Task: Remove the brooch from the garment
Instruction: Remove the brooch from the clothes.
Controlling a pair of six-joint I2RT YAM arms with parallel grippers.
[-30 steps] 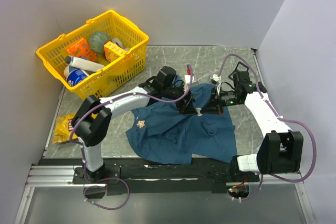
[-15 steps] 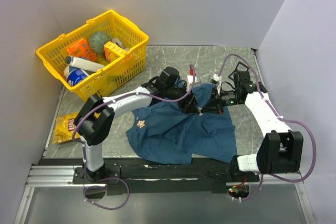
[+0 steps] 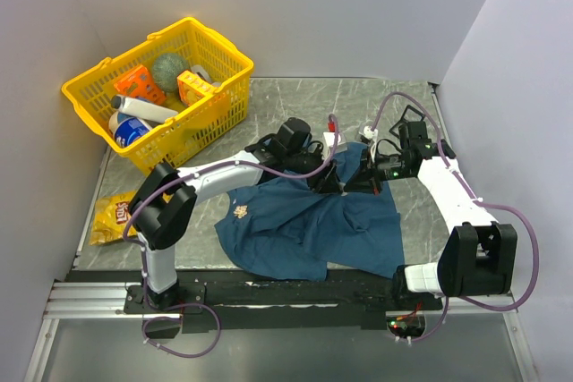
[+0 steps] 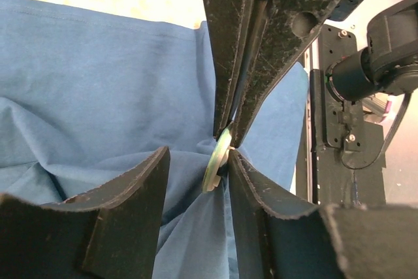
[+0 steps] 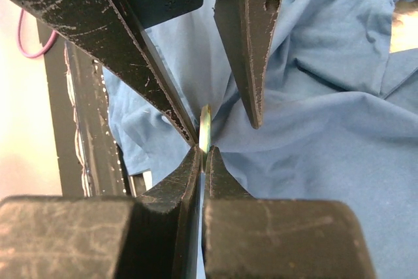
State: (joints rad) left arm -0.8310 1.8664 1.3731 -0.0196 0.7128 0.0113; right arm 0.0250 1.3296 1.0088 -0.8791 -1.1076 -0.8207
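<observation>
Grey marbled table [image 3: 295, 100] carries the blue shirt [image 3: 304, 230], bunched up near its far edge where both arms meet. There the right gripper [image 5: 204, 153] is pinched tight on the rim of the brooch [image 4: 218, 157], a thin pale disc standing on edge in the raised cloth, seemingly to steady it. Around the disc the left gripper [image 4: 198, 156] has its fingers apart, gripping nothing yet, likely ready to pull it free.
</observation>
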